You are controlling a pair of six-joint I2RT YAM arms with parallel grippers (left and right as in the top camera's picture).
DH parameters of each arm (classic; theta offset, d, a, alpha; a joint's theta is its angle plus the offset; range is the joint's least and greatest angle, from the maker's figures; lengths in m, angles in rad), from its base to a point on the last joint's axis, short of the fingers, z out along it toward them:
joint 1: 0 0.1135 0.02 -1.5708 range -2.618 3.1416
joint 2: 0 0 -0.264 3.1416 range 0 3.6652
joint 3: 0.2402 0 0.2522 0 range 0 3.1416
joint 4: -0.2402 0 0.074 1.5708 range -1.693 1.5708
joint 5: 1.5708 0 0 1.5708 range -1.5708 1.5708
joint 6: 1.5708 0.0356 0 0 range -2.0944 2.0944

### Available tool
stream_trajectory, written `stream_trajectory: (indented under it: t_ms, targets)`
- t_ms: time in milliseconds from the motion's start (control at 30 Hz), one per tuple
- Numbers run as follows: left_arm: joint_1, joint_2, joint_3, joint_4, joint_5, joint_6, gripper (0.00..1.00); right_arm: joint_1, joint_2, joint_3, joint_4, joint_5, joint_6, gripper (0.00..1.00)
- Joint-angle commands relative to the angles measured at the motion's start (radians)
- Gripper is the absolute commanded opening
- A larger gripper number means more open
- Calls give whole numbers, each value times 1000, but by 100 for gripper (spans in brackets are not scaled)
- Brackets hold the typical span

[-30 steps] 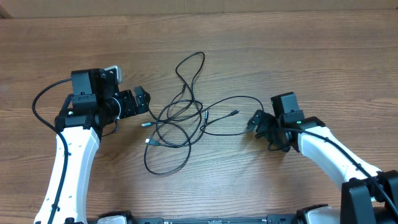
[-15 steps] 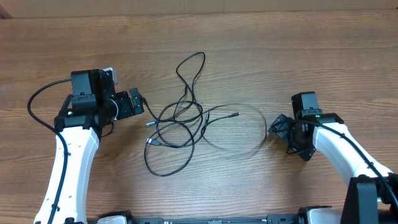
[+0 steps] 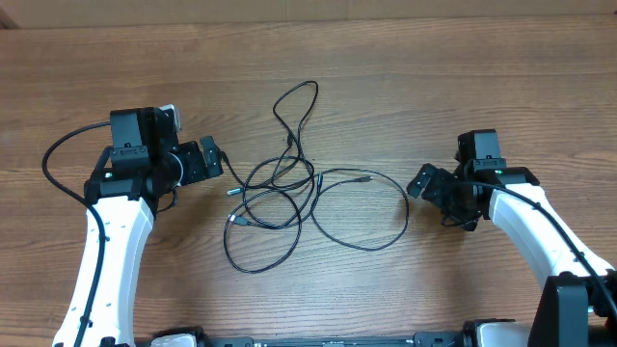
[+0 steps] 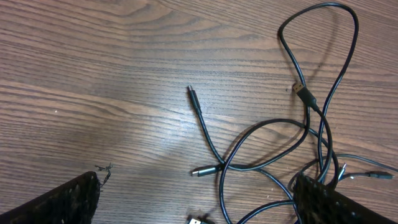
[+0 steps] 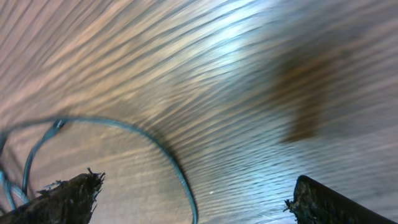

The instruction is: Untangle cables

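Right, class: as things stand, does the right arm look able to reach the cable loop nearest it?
Probably yes: the right gripper is open and empty, facing the cable loop, with only bare table between them.

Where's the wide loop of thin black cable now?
Overhead view: the loop lies on the wooden table, right of the tangled black cables, its edge close to the open right gripper.

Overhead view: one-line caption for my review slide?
Tangled black cables lie on the wooden table between the open, empty left hand and right hand.
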Motion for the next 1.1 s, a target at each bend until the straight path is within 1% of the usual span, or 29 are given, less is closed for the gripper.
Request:
stream_trajectory:
  t_ms: [0,133,233,367,533,633,700,900,933,1067]
  targets:
    - [-2,-9,4,2,-12,22,100,9,-4,24,0,-79,-195,100]
    - [-2,-9,4,2,-12,22,99,35,-3,23,-2,-76,-301,100]
    - [-2,-9,4,2,-12,22,100,70,-3,19,21,-25,-311,100]
    - [-2,-9,4,2,-12,22,100,109,-3,-4,93,-18,-331,100]
    - [-2,-9,4,2,-12,22,100,149,-2,-13,156,45,-332,99]
    - [-2,-9,4,2,-12,22,100,168,4,-13,182,61,-401,99]
    - [-2,-9,4,2,-12,22,99,177,16,-13,192,61,-455,96]
    - [-2,-9,4,2,-12,22,100,179,94,-13,227,60,-537,92]
    - [-2,-9,4,2,-12,22,100,179,108,-13,241,58,-547,90]
    - [-2,-9,4,2,-12,22,99,179,161,-13,297,56,-572,88]
